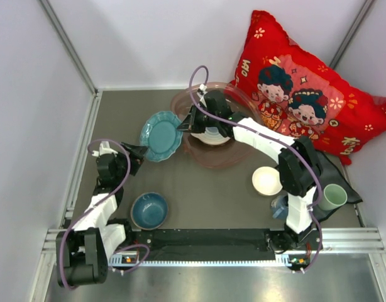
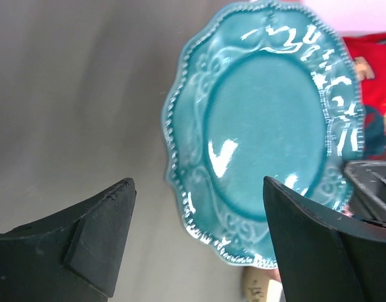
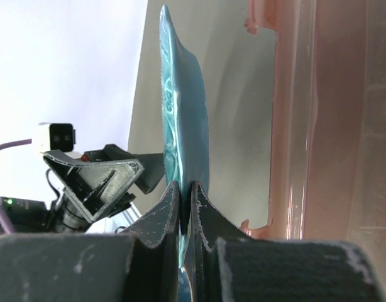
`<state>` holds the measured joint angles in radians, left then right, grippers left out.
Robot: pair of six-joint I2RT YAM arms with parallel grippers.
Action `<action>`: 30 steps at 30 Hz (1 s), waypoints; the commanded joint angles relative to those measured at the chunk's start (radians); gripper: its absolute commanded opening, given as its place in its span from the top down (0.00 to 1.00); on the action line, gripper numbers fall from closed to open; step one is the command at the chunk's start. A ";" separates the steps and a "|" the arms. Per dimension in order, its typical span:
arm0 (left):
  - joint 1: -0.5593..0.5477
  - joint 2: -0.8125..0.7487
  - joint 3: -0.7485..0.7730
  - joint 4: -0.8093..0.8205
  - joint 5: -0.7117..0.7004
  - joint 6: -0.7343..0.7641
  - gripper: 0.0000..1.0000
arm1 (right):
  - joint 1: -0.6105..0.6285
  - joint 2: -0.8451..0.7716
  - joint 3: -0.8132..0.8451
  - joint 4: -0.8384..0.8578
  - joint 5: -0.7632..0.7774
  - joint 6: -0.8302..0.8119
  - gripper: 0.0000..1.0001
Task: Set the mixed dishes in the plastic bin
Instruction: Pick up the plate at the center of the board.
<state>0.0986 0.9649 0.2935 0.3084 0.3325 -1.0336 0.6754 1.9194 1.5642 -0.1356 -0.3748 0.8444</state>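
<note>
My right gripper (image 1: 184, 126) (image 3: 185, 186) is shut on the near rim of the teal scalloped plate (image 1: 160, 136) (image 3: 180, 113), which it holds just left of the plastic bin (image 1: 205, 162) (image 3: 293, 126). To the plate's left, my left gripper (image 1: 140, 151) (image 2: 198, 182) stands open, with the plate (image 2: 262, 126) in front of its fingers and untouched. A white dish (image 1: 212, 136) lies in the bin, partly hidden by the right arm. On the table sit a blue bowl (image 1: 149, 209), a cream-white bowl (image 1: 267, 180), a small blue mug (image 1: 280, 206) and a pale green cup (image 1: 332, 196).
A red cartoon-print pillow (image 1: 300, 82) leans in the back right corner, right behind the bin. A dark grey cloth (image 1: 336, 168) lies under the cup at the right edge. White walls close in the table on three sides.
</note>
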 commanded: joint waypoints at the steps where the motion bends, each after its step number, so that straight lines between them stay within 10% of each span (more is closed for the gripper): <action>1: 0.010 0.049 -0.050 0.276 0.045 -0.098 0.15 | -0.010 -0.131 0.014 0.203 -0.085 0.054 1.00; 21: 0.009 0.293 -0.074 0.719 0.092 -0.281 0.43 | -0.016 -0.148 -0.058 0.321 -0.153 0.154 1.00; 30: 0.009 0.367 -0.080 0.827 0.138 -0.321 1.00 | -0.017 -0.138 -0.064 0.333 -0.159 0.163 1.00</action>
<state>0.1143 1.3052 0.2115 1.0344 0.4221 -1.3750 0.6544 1.8797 1.4525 -0.0010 -0.4713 0.9741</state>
